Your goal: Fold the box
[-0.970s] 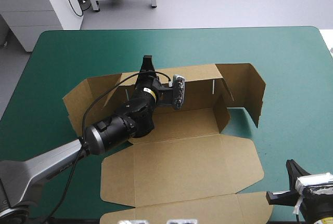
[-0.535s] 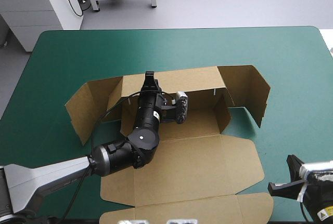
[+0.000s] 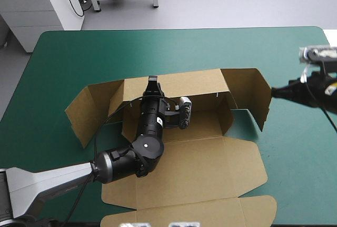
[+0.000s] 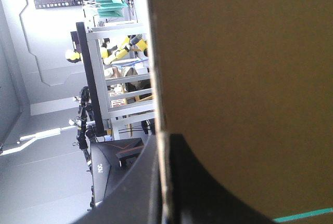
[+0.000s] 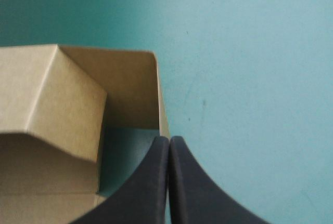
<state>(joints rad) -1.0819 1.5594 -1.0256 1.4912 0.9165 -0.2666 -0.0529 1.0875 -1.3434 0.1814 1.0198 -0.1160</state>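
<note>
The right hand (image 3: 273, 91) has swung from the near edge to the right flap of the box (image 3: 210, 153), fingers pressed together. The left hand (image 3: 152, 83) pinches its raised back wall, centre of the tabletop (image 3: 79, 53). Flaps untucked, front flat: early.

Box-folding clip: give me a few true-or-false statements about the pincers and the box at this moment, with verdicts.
1. The left pincer is shut on the back wall of the box. True.
2. The right pincer is open. False: its fingers meet in a point.
3. The right pincer's tip is at the right end flap. True.
4. The lid panel stands upright. False: it lies flat on the table, toward the near edge.
</note>
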